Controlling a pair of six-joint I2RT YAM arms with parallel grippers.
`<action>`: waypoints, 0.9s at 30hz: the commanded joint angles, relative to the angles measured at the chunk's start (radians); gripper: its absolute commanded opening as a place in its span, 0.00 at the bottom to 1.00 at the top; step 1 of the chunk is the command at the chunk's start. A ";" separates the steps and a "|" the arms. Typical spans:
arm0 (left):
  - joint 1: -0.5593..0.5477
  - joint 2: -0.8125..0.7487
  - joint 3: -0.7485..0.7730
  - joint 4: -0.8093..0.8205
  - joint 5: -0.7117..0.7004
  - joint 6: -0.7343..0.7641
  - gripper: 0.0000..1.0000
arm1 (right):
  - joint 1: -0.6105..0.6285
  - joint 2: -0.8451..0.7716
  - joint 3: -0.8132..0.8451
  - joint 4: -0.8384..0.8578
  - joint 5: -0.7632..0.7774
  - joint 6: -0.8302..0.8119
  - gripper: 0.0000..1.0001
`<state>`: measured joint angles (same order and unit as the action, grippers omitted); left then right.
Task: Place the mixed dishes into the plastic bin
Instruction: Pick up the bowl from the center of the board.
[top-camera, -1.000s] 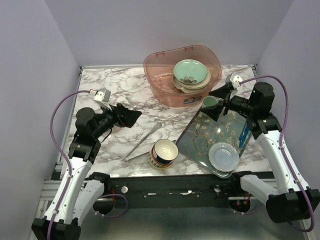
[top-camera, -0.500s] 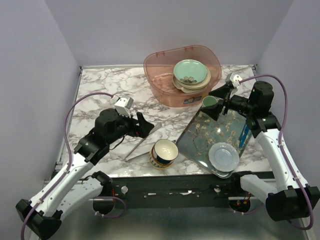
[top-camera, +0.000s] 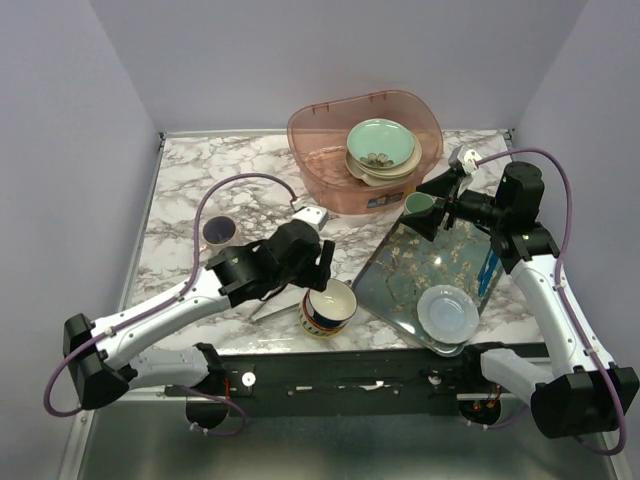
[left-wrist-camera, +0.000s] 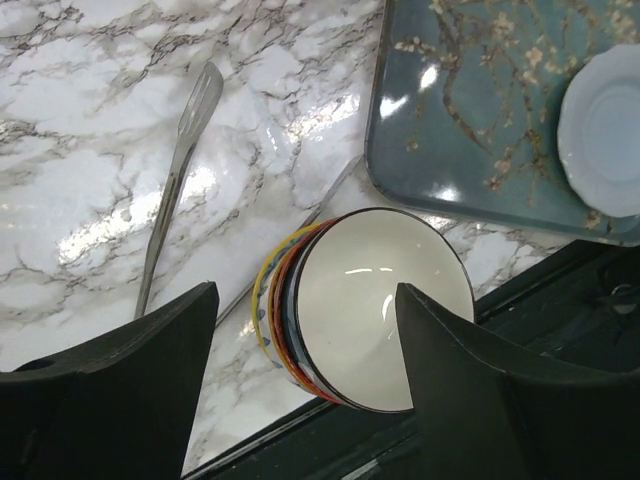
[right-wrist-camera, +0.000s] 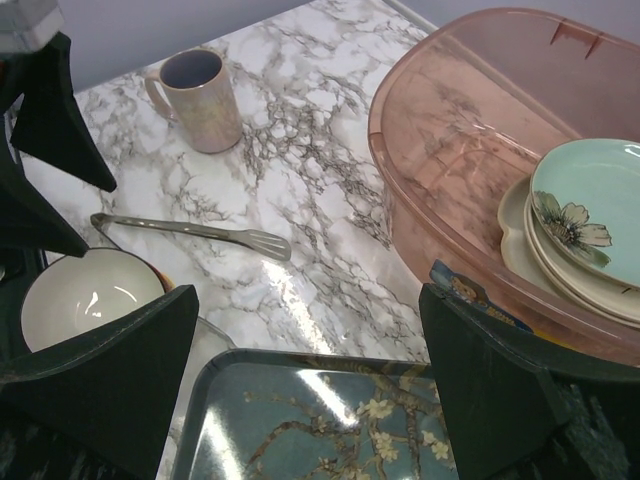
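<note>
Grey-veined white marble (top-camera: 200, 180) covers the table, glossy under the lights. From above, the plastic bin (top-camera: 320, 170), translucent pink with rounded corners, stands at the far edge. It holds a mint-green plate (top-camera: 380, 140) tilted on beige dishes (top-camera: 372, 176). A pale lilac mug (top-camera: 218, 232) stands upright at the left, well apart from it. My left gripper (top-camera: 320, 268) hangs over the navy-and-yellow patterned bowl (top-camera: 330, 305) near the front edge. Just beside the bowl lies the floral tray (top-camera: 420, 265), carrying a pale round saucer (top-camera: 447, 312). My right gripper (top-camera: 428, 205) hovers by the tray's far corner, a small green cup (top-camera: 420, 204) below it; I cannot tell whether they touch.

Through my left wrist, my fingers (left-wrist-camera: 120, 390) are spread wide, gripping nothing. The bowl (left-wrist-camera: 385, 310) stands upright between them, showing a smooth cream inside and a banded yellow, red and navy wall. Slim metal tongs (left-wrist-camera: 180, 170) lie on the marble beyond.

Through my right wrist, my jaws are released, wide apart, with bare marble and the tray's rim (right-wrist-camera: 330, 420) between them. The bin (right-wrist-camera: 450, 130) sits at the right with the flower-painted mint plate (right-wrist-camera: 600, 190) inside. The mug (right-wrist-camera: 195, 95) stands far left, the tongs (right-wrist-camera: 190, 230) nearer.
</note>
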<state>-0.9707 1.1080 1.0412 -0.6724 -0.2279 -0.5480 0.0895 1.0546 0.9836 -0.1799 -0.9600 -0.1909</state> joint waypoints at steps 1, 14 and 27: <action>-0.083 0.119 0.100 -0.200 -0.157 -0.059 0.72 | -0.007 0.004 -0.011 0.013 -0.026 0.008 1.00; -0.118 0.342 0.230 -0.293 -0.192 0.003 0.41 | -0.011 -0.002 -0.011 0.010 -0.034 0.008 1.00; -0.120 0.426 0.240 -0.311 -0.166 0.051 0.36 | -0.014 0.004 -0.013 0.010 -0.039 0.010 1.00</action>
<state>-1.0859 1.5215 1.2659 -0.9577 -0.3840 -0.5190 0.0826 1.0550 0.9821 -0.1799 -0.9745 -0.1902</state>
